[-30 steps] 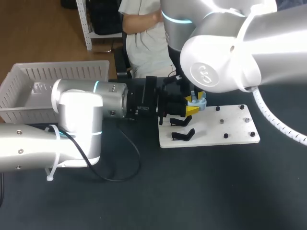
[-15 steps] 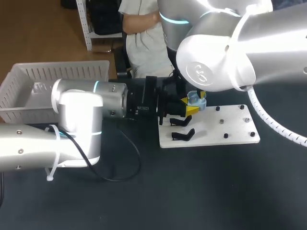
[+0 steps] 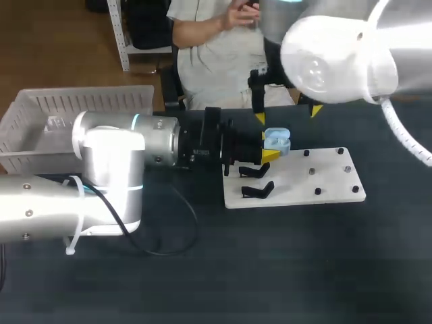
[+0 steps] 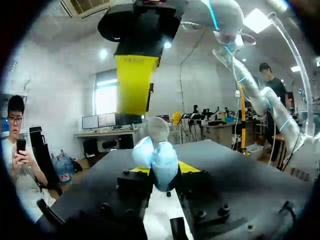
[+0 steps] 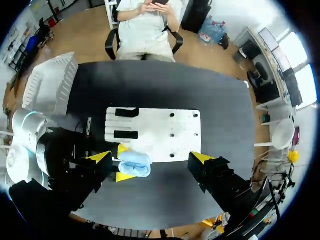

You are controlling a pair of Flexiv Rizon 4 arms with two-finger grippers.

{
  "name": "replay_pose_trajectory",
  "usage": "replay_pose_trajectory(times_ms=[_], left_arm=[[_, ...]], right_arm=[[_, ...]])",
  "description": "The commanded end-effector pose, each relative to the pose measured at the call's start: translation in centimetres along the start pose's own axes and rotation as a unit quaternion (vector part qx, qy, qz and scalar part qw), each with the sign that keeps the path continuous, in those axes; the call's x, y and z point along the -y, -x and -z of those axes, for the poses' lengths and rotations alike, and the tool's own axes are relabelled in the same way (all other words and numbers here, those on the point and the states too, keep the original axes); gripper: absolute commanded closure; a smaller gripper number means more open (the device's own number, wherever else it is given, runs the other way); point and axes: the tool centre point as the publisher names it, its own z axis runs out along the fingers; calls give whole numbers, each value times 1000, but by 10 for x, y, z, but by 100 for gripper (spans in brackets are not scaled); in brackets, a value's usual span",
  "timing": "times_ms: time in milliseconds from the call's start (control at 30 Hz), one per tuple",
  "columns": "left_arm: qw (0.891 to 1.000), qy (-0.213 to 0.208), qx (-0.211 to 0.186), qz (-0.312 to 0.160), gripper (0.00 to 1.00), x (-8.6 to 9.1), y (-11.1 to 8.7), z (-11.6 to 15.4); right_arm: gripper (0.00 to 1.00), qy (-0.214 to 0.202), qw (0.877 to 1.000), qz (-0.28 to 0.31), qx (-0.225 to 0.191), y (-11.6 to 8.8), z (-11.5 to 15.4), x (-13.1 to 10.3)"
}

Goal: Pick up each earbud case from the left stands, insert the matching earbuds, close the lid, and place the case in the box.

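Left fingers (image 3: pixel 270 156) squeeze blue case (image 3: pixel 277 140); right fingers (image 3: pixel 315 110) wide open, empty. Weak hold could let case slip out.

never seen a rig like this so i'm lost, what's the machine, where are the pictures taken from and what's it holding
These are two robot arms at a dark table, each ending in a two-finger gripper with yellow tips. The head view looks down from a fixed camera above and behind them; the two round views come from a camera on each wrist. The left gripper is shut on a light blue earbud case, its lid apparently open, over the edge of a white board carrying black stands. The right gripper hangs higher, open and empty. A white box sits at the table's left end.
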Motion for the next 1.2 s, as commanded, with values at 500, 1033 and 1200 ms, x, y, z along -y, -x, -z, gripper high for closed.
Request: replay_pose_trajectory(times_ms=[500, 1033, 1200], left_arm=[[1000, 3, 0, -1, 100, 1, 0, 0], [1000, 3, 0, -1, 100, 1, 0, 0], [999, 30, -24, -3, 100, 1, 4, 24]], right_arm=[[0, 0, 997, -48, -61, 8, -44, 29], [0, 10, 991, -122, 53, -11, 1, 65], [0, 33, 982, -170, 71, -10, 9, 93]])
